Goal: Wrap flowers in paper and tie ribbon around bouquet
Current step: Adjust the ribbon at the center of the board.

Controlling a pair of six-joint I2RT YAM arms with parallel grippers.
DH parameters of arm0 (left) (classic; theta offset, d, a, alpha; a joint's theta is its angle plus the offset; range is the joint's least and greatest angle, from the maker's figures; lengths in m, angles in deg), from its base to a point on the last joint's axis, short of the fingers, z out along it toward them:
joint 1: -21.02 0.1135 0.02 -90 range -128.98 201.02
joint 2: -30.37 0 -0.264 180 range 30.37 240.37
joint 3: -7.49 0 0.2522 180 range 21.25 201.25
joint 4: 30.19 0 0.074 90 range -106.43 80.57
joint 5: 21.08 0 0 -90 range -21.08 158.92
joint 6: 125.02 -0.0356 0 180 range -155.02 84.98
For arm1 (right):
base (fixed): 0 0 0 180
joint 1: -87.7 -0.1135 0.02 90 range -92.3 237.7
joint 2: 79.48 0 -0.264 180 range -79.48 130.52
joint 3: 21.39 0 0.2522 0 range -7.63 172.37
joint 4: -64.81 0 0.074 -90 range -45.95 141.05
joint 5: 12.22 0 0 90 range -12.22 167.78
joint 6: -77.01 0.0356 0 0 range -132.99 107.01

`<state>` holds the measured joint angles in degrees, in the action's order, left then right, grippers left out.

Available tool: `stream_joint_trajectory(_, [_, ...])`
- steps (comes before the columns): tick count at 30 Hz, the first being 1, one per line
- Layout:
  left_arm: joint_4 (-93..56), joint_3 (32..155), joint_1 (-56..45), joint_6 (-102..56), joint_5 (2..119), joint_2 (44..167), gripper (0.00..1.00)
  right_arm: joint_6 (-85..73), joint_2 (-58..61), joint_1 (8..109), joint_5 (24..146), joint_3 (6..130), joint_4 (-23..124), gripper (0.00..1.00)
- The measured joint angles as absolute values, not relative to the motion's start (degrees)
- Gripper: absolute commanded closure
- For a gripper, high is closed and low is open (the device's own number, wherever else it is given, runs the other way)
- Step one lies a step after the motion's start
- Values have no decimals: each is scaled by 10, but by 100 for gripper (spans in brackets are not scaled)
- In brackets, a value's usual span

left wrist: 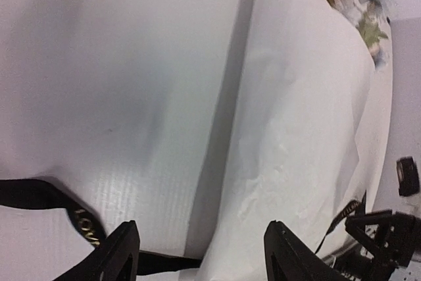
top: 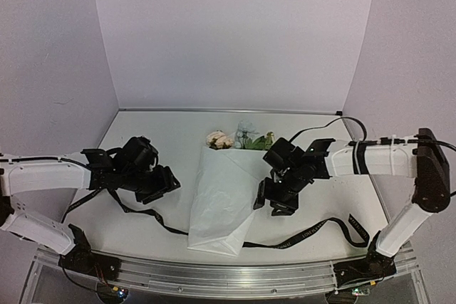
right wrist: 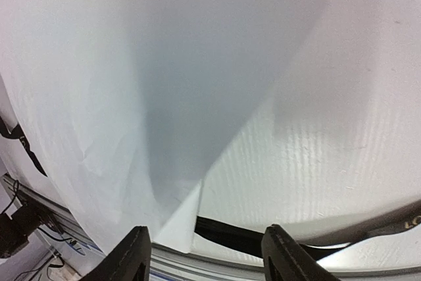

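Beneath the bouquet (top: 221, 197), the ribbon (top: 306, 236) looks limp, slippery — pinch near either end — with left gripper (left wrist: 205, 255) and right gripper (right wrist: 204, 255) spread.

Bright diffuse light, soft shadows on table (top: 142, 140). Wrist views: paper (left wrist: 309, 129) near blown-out, grey shadow along its edge, fingers (left wrist: 118, 255) dark, slightly soft.
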<state>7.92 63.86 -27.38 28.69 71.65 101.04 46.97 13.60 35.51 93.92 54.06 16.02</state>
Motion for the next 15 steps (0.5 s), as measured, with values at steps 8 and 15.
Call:
stream_joint_trajectory(8, [201,566,-154,359,844,865,29,430,14,369,879,433,109,34])
stream_joint_trajectory(15, [212,538,-56,345,866,918,27,443,-75,383,814,326,95,29])
